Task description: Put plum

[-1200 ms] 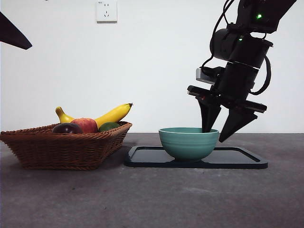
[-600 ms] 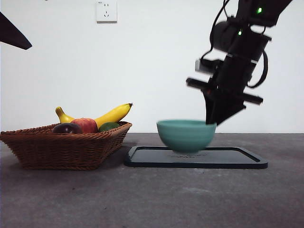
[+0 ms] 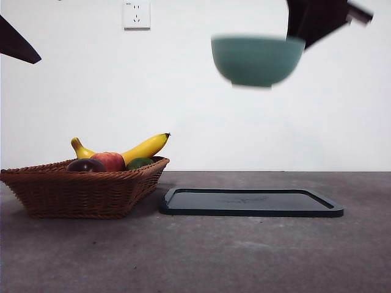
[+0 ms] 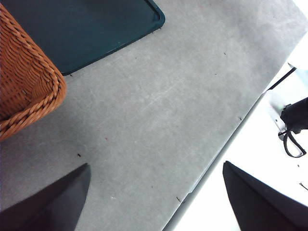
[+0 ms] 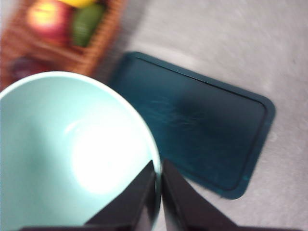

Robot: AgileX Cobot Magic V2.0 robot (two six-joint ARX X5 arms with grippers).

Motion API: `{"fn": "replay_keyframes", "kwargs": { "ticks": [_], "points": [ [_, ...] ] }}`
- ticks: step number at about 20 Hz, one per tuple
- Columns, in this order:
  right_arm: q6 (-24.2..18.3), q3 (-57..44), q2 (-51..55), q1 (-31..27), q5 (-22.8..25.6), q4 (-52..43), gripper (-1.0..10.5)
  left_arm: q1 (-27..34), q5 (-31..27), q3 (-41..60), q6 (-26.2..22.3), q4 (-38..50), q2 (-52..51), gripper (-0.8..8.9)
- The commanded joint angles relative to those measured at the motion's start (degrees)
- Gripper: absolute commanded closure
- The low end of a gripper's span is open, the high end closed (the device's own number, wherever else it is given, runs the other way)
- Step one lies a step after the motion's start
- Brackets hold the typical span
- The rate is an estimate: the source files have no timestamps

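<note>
The dark maroon plum (image 3: 86, 165) lies at the near left of the wicker basket (image 3: 85, 192), beside a red apple (image 3: 110, 160). My right gripper (image 3: 303, 38) is high at the top right, shut on the rim of a teal bowl (image 3: 257, 60) that hangs in the air well above the dark tray (image 3: 250, 202). In the right wrist view the bowl (image 5: 67, 154) is empty and the jaws (image 5: 158, 192) pinch its rim; the plum (image 5: 21, 67) shows blurred in the basket. My left gripper (image 4: 154, 197) is open over bare table, away from the fruit.
The basket also holds a banana (image 3: 143, 147) and a green fruit (image 3: 139, 162). The left wrist view shows the basket corner (image 4: 29, 91), the tray's corner (image 4: 96, 29) and the table's edge (image 4: 226, 144). A wall socket (image 3: 137, 14) is behind.
The right gripper closed on the bowl's rim and lifted the bowl from the tray, up to the top of the front view. The fruit and basket stayed put.
</note>
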State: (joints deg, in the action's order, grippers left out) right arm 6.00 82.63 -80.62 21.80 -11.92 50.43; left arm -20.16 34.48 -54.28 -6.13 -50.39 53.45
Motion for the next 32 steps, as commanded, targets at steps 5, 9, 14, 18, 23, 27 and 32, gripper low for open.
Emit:
{"fn": "replay_keyframes", "kwargs": {
  "ticks": [5,9,14,18,23,27,32],
  "points": [
    [-0.11,-12.48,8.11,6.69,0.22,-2.89,9.4,-0.22,0.28,-1.27,-0.70,0.39,0.31,3.78],
    [1.53,-22.60,8.33,9.81,0.24,-10.49,9.4,-0.22,0.28,-1.27,-0.70,0.24,0.31,3.78],
    [3.72,-32.85,7.39,11.74,0.52,-19.80,9.4,-0.22,0.28,-1.27,-0.70,0.26,0.31,3.78],
    [3.85,-36.83,4.79,11.76,1.95,-23.52,9.4,-0.22,0.28,-1.27,-0.70,0.26,0.31,3.78],
    [3.80,-37.68,1.14,11.82,1.90,-26.01,9.4,-0.22,0.28,-1.27,-0.68,0.24,0.31,3.78],
    [3.80,-37.68,-0.44,11.82,1.90,-25.99,9.4,-0.22,0.28,-1.27,-0.68,0.24,0.31,3.78],
    [4.48,-37.66,-0.46,11.82,1.88,-25.97,8.9,-0.22,0.28,-1.27,-0.70,0.24,0.31,3.78]
  ]
}}
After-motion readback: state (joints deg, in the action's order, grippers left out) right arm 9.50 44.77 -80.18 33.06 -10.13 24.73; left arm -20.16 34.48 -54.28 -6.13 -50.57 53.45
